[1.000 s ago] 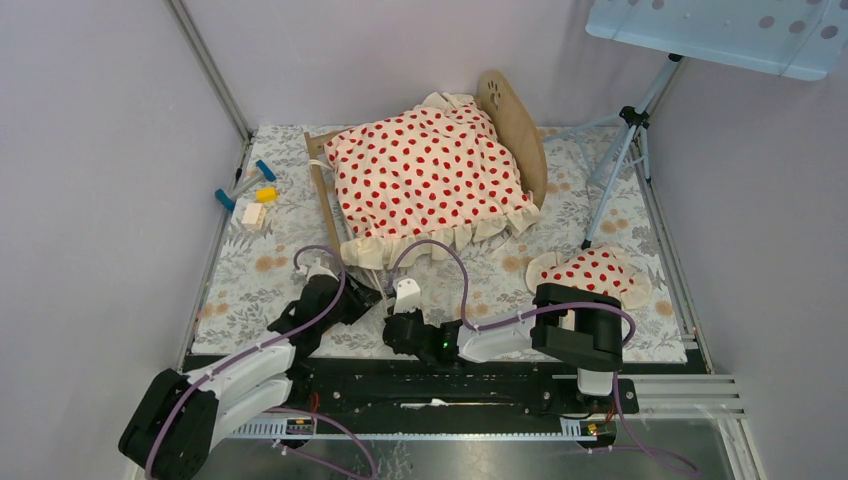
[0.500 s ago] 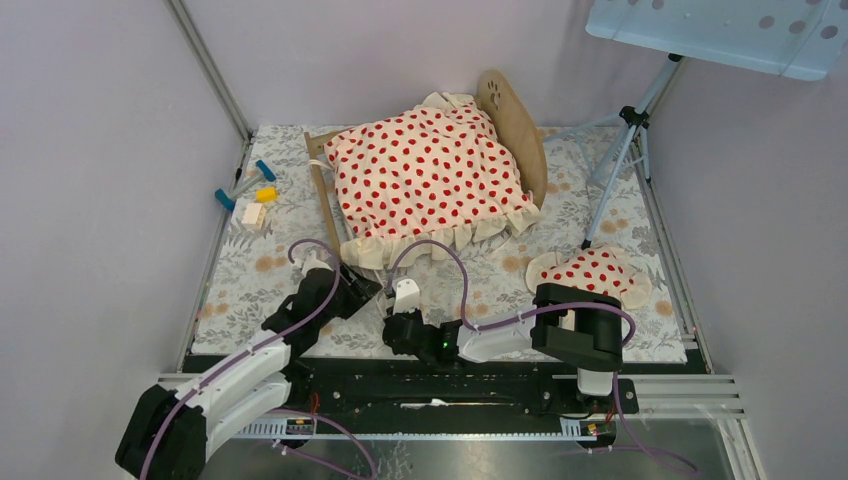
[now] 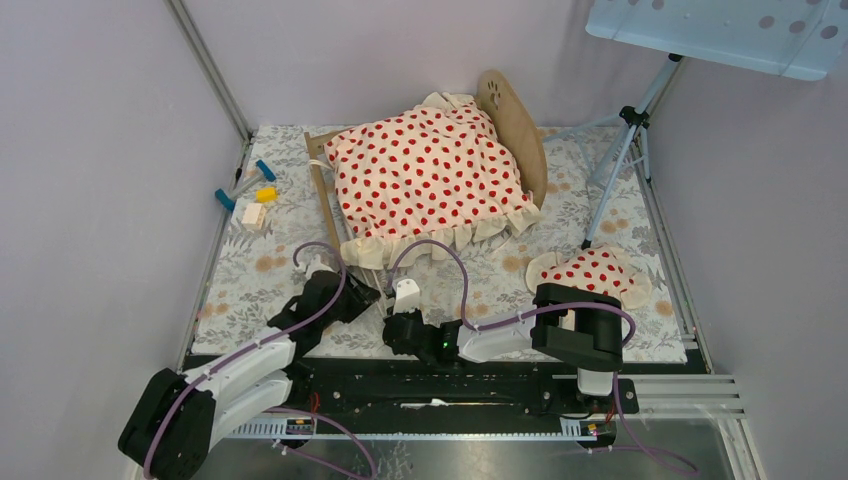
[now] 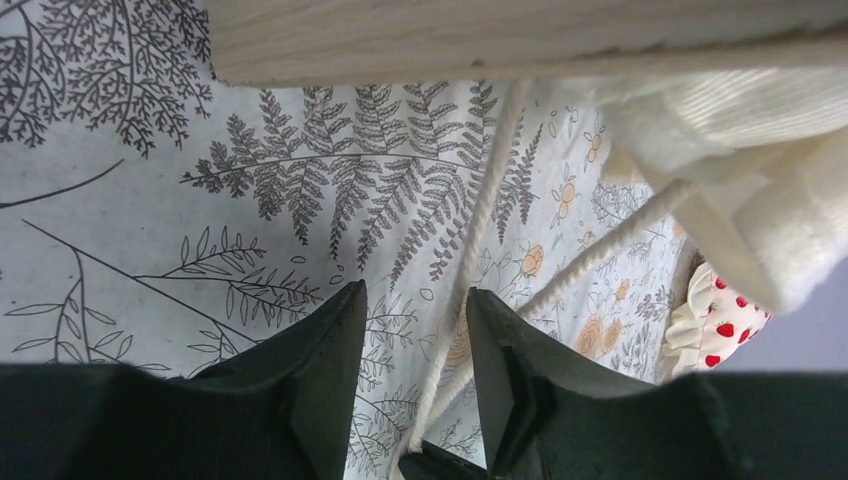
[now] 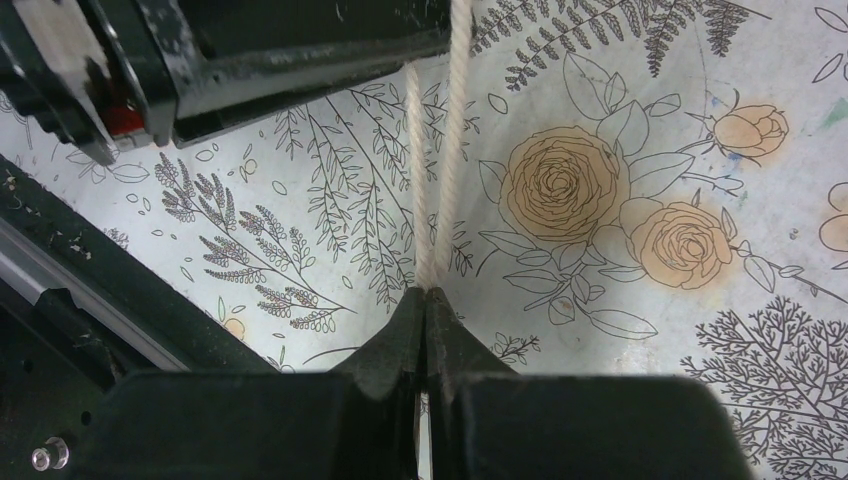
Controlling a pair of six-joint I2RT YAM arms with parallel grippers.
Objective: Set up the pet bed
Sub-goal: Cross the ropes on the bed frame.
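Observation:
The pet bed (image 3: 515,125) stands at the back, its light-wood end board showing; a cream red-dotted blanket (image 3: 430,175) covers its mattress. The red-dotted pillow (image 3: 592,272) lies on the mat to the right. My left gripper (image 3: 368,297) is open just in front of the bed's near end, under the wooden rail (image 4: 500,35). A cream cord (image 4: 480,230) runs between its open fingers (image 4: 415,292) without being gripped. My right gripper (image 3: 388,315) sits just to its right and is shut (image 5: 427,292) on two strands of the cream cord (image 5: 435,200).
Small blue, yellow and white pieces (image 3: 250,195) lie at the mat's left edge. A tripod (image 3: 625,150) stands at the back right. The left gripper's black body (image 5: 250,50) fills the top of the right wrist view. Walls close in both sides.
The left arm shifted a little up and left, then came back near where it was. The right arm and the cord in it have not moved.

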